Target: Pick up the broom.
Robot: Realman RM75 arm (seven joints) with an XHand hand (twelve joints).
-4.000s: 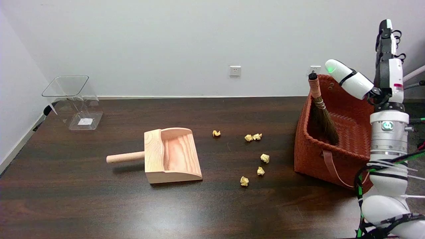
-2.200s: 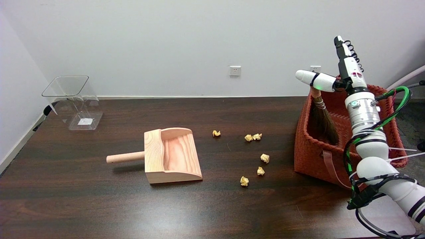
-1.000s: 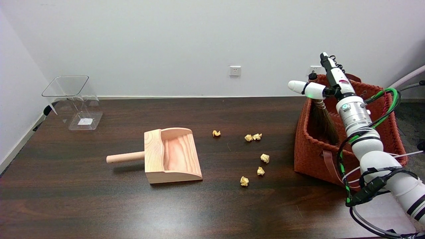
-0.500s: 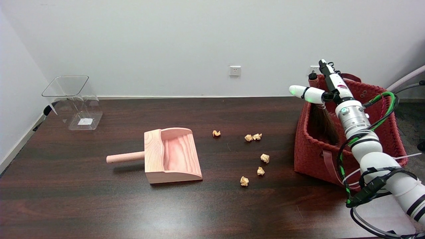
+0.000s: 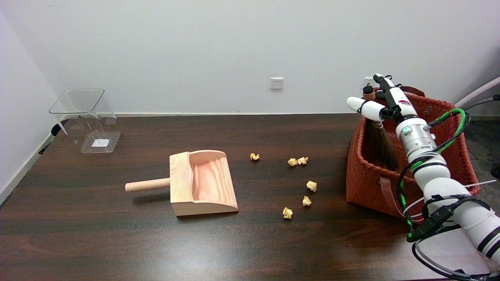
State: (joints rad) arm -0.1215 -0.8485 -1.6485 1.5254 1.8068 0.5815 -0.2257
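Dark wooden counter [image 5: 117,242] against a white wall. The broom [image 5: 381,142] stands upright in the red basket [image 5: 367,183]. The right hand [image 5: 384,103] is at its handle, fingers [image 5: 361,105] apart, grip unconfirmed. Step: grasping. Next, judged: close firmly, then lift straight up.

I read: table [image 5: 117,242] dark glossy wood; dustpan [image 5: 203,183] pale matt wood; basket [image 5: 367,183] rust woven; broom [image 5: 381,142] coarse fibre; bin [image 5: 84,117] clear plastic; scraps [image 5: 287,212] crumpled paper; my right hand [image 5: 381,103] smooth plastic.
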